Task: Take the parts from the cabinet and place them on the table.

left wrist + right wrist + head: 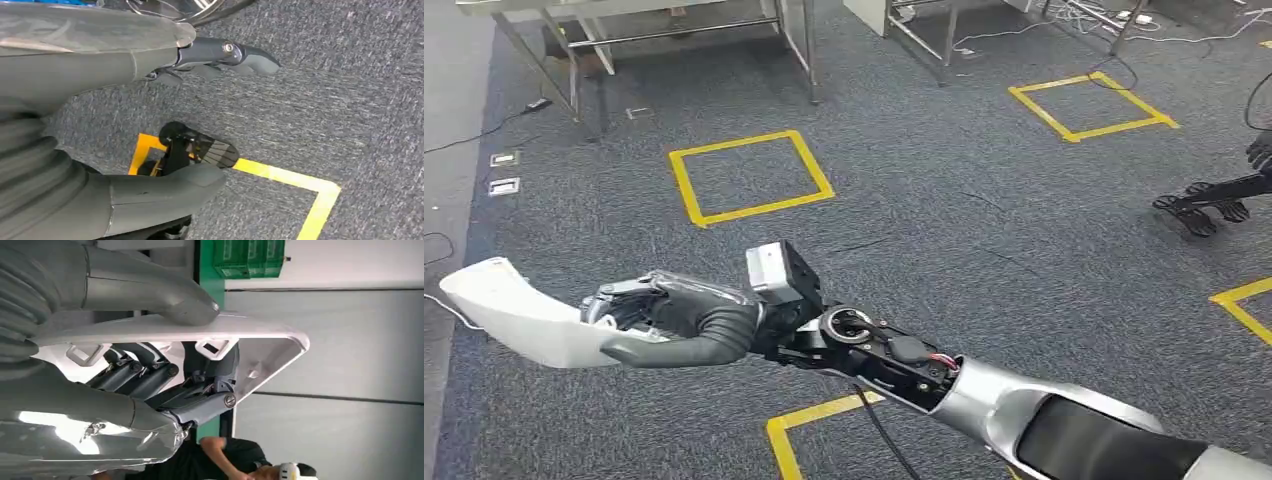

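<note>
Grey-blue carpet [944, 230] marked with yellow tape squares [749, 177] spreads under everything in the head view. Above it, a white curved moulded plastic part [519, 315] is held off the floor in the robot's right hand [679, 320], whose thick grey thumb lies along the part's lower edge while the darker fingers wrap over it from above. The silver right arm [1014, 400] reaches across from the lower right, with a small grey box-shaped camera [779, 272] sitting at its wrist. In the right wrist view the same part [260, 337] shows as a thin white shell with small moulded tabs on its inner face; the thumb [170, 302] presses on its outer face and the dark fingers [210, 370] curl against the inner one, so this hand is clamped on the part. Behind it stand a pale wall, a green post and stacked green crates [247, 257], and a person in dark clothing [235, 462] is near. The left hand [165, 100] hangs over the carpet, thumb and dark fingers apart with nothing between them. Metal table legs [674, 40] stand at the far edge of the carpet, well apart from the part.
</note>
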